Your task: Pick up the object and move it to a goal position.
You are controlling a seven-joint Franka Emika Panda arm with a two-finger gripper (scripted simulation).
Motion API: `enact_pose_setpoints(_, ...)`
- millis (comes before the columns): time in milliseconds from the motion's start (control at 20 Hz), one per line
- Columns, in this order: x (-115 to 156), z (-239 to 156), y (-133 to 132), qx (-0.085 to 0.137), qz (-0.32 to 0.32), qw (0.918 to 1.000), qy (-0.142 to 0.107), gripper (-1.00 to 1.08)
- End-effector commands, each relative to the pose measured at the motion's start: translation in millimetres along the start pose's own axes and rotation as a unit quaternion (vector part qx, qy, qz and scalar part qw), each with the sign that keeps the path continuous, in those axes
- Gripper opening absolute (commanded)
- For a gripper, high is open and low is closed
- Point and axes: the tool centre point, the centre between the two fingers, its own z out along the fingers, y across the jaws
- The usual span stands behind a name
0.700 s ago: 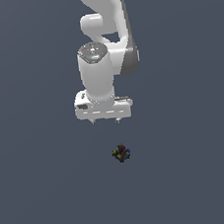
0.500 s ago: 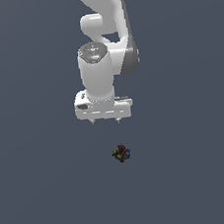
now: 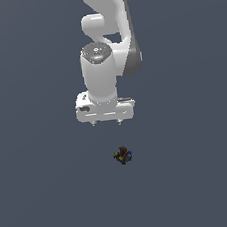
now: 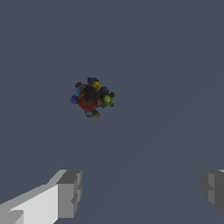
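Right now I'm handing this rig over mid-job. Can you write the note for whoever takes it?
Gripper: open and empty, fingers spread wide in the wrist view; it hangs on the white arm, apart from the object.
Object: a small dark lump with red, yellow, green and blue specks, lying on the plain grey surface. In the exterior view it shows below the gripper; in the wrist view it is clear of both fingers.
Done: nothing grasped.
Left: bring the gripper onto the object, close, lift, and carry it to the goal. No goal marker shows in either view.
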Motion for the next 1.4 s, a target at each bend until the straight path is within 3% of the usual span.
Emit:
enact_pose_setpoints(0,0,0,0,0.0,0.0,1.0,0.0,1.0)
enact_pose_setpoints(400,7,7,-4,-0.001,-0.034,0.9994,-0.001,1.0)
enact_pose_setpoints(800,24,24,-15,-0.001,-0.114,0.9934,-0.002,1.0)
enact_pose_setpoints(1050,38,41,-25,0.001,-0.187,0.9824,-0.003,1.0)
enact_pose_setpoints(1350,53,63,-37,0.006,-0.274,0.9616,-0.002,1.0)
